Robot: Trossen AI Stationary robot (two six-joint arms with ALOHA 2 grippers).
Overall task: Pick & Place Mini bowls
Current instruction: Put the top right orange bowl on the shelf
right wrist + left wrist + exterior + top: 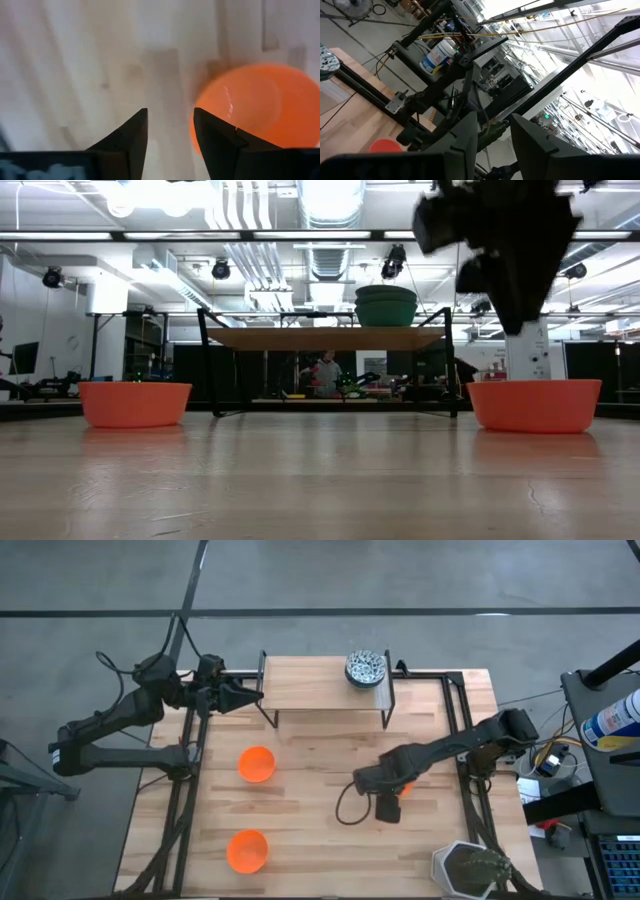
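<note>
The right hand hangs over the worktop with its fingers parted a little and nothing between them. One orange bowl sits just beside it, its rim next to one fingertip but not yet inside the gap. That offset reads as an approach to a rim pinch: one finger is meant to go inside the wall and the other outside, so the hand likely needs a small shift toward the bowl before it comes down. In the high view this bowl is almost hidden under the right arm, with only a sliver of orange showing.

Two more orange bowls and stand well apart from that hand, across the worktop, upright and open side up, so either can be taken from above. A speckled stack rests on the raised shelf beyond the hand; its being gathered there suggests the shelf is the drop spot. How many bowls it holds I cannot tell.

The left hand waits at the shelf's far end, fingers slightly apart and empty, clear of the right arm's path.

A plant pot stands near the worktop's corner, to the right of the right hand.
</note>
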